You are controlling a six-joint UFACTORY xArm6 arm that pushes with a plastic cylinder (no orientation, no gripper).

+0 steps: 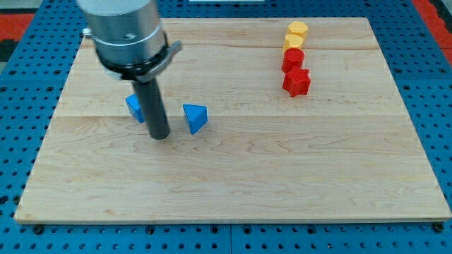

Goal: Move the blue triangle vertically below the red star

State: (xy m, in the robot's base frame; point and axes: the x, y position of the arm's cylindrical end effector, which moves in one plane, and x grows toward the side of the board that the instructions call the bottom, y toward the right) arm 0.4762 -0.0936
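The blue triangle (195, 118) lies on the wooden board, left of centre. My tip (160, 135) rests on the board just to the left of it, a small gap apart. A second blue block (134, 107) sits behind the rod at its left, partly hidden by it. The red star (296, 82) is at the upper right of the board, far to the right of the triangle.
A red block (293, 58) sits just above the red star. Two yellow blocks (294, 42) (298, 29) continue that column toward the view's top. The wooden board (233, 176) lies on a blue pegboard surface (21, 85). The arm's grey body (127, 32) hangs over the upper left.
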